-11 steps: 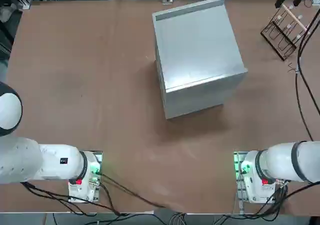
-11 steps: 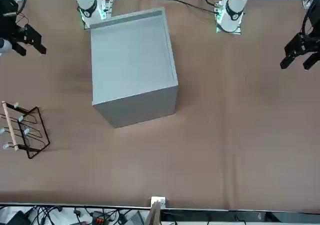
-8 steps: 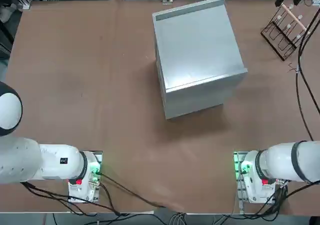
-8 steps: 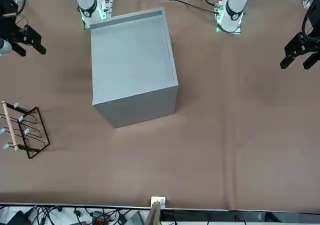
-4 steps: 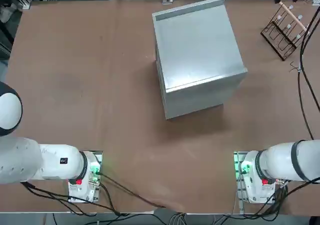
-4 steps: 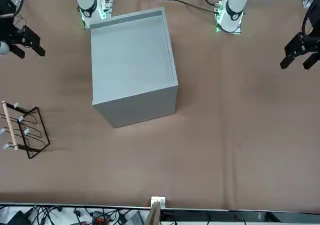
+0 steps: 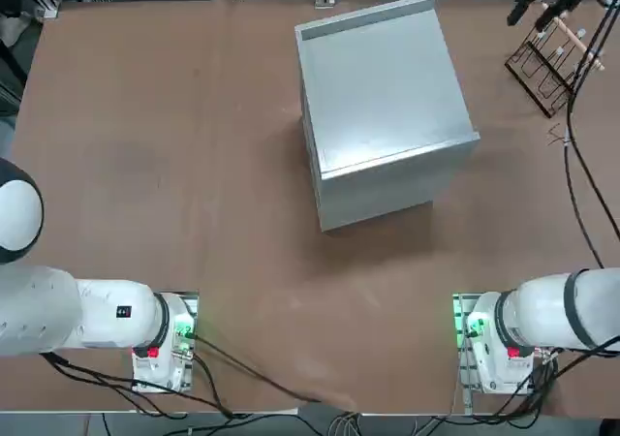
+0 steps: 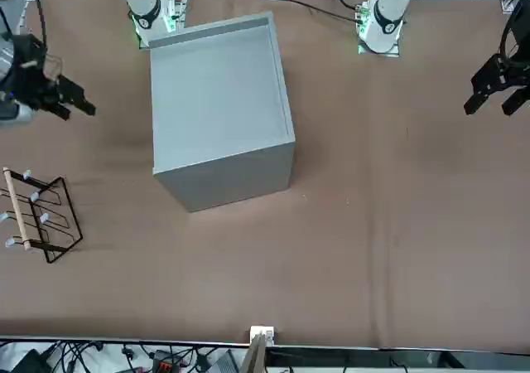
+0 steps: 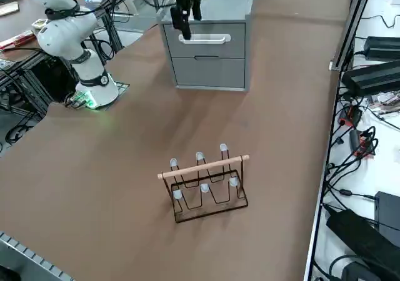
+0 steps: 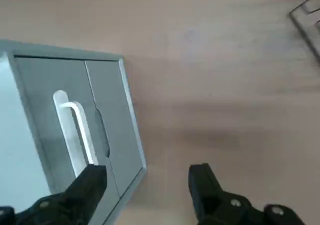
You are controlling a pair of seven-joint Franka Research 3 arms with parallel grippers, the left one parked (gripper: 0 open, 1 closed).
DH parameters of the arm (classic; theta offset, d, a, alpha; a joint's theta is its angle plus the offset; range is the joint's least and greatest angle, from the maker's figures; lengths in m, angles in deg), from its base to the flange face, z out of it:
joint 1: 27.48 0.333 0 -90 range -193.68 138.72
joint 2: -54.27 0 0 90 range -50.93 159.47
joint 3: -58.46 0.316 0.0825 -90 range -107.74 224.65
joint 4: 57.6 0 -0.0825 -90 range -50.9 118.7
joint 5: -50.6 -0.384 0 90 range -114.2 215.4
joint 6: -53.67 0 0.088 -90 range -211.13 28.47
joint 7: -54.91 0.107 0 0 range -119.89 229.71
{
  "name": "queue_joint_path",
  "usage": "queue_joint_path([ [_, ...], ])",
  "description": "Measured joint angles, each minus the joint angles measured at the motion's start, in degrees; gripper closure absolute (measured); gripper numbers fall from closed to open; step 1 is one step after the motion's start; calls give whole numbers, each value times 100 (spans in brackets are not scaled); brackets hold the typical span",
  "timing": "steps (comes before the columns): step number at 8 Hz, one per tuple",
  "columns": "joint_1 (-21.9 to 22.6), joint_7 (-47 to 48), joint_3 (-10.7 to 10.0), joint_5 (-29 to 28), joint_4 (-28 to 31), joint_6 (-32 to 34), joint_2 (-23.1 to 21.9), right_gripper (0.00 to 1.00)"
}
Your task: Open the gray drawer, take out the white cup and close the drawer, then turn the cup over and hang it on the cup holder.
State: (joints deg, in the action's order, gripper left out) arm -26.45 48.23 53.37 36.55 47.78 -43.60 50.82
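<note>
The gray cabinet (image 7: pixel 383 107) stands mid-table, and its gray drawer (image 9: pixel 206 39), the upper panel with a white bar handle (image 10: pixel 75 130), is shut. The white cup is hidden. Near the table's far right corner stands the cup holder (image 7: pixel 552 56), a dark wire rack with white-tipped pegs (image 9: pixel 206 184). My right gripper (image 10: pixel 147 182) hangs open in the air with nothing between its fingers (image 10: pixel 90 185). It is on the drawer-front side of the cabinet, between cabinet and rack (image 8: pixel 74 104), apart from the handle.
A lower gray panel with a recessed grip (image 9: pixel 209 69) sits under the handled drawer. Cables trail across the right side of the table (image 7: pixel 581 194). Brown tabletop (image 7: pixel 194 165) lies open left of and in front of the cabinet.
My right gripper has lowered a little on the cabinet's drawer side. Cabinet and rack have not moved.
</note>
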Motion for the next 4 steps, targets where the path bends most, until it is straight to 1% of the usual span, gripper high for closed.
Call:
queue_joint_path([
  [2, 8, -334, 6, -440, 452, -311, -2, 0],
  [4, 72, -517, 57, -524, 824, -673, -1, 0],
])
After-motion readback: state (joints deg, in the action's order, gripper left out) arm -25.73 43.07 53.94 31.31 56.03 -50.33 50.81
